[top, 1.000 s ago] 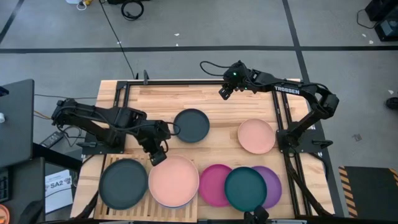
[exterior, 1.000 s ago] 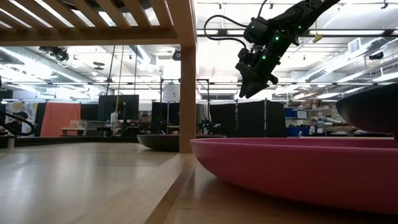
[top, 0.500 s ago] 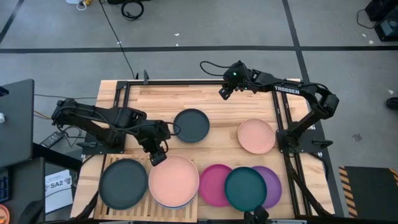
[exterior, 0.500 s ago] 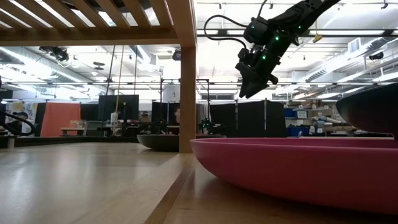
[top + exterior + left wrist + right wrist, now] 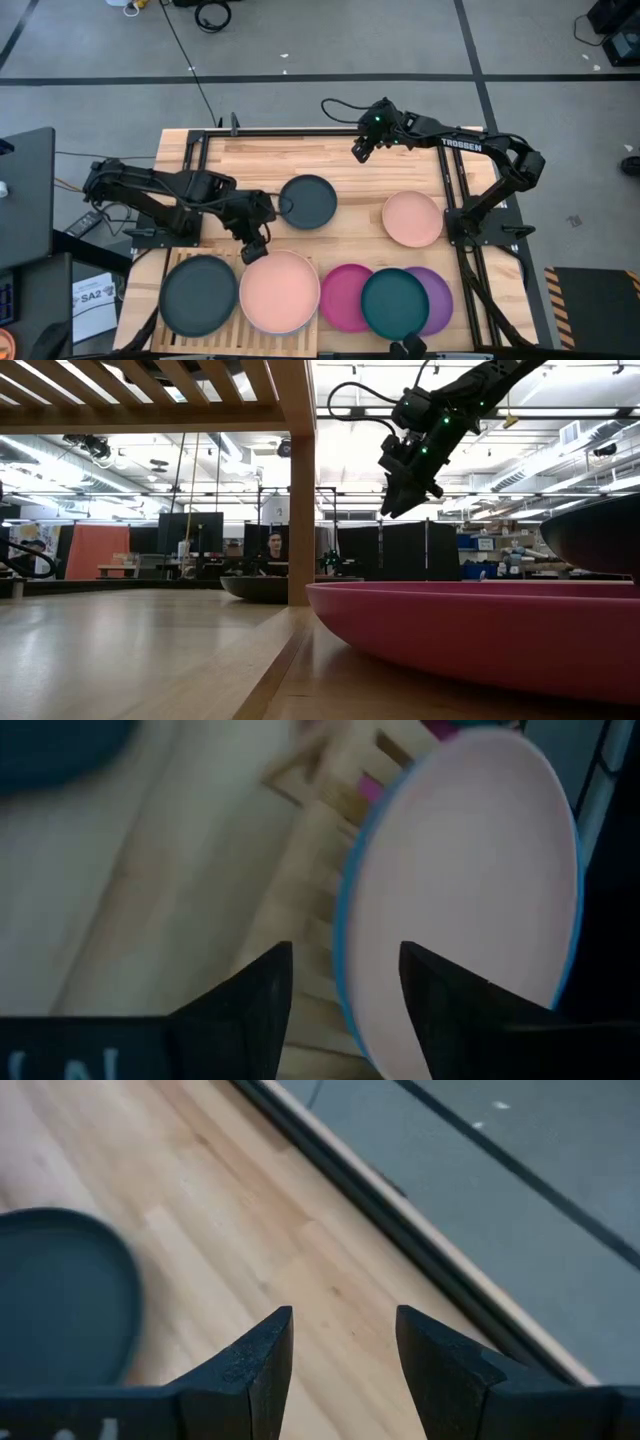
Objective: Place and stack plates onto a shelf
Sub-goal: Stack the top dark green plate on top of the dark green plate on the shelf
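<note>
- The butcher-block table [image 5: 260, 160] is being seen from above, with both dark arms reaching in over it.
- The slatted wooden shelf [image 5: 227, 337] is being shown at the near left corner, just below the left jaws; a black plate [image 5: 198, 295] is lying on its left half.
- A salmon plate [image 5: 279, 291] is being carried on the shelf's right half, stacked on a blue plate [image 5: 343, 935] whose rim is being glimpsed beneath it in the left wrist view.
- The left gripper [image 5: 254, 249] is being held at the far edge of that salmon plate, its jaws apart, with the rim lying between them and nothing being clamped.
- A dark plate [image 5: 308, 201] is lying on the table, just right of the left jaws.
- A magenta plate [image 5: 344, 297], a teal plate [image 5: 395, 303] and a purple plate [image 5: 437, 297] are overlapping on the table right of the shelf.
- A second salmon plate [image 5: 412, 219] is lying alone, well apart from the right jaws.
- The right gripper [image 5: 361, 149] is being held high over the table's far side, jaws apart and empty.
</note>
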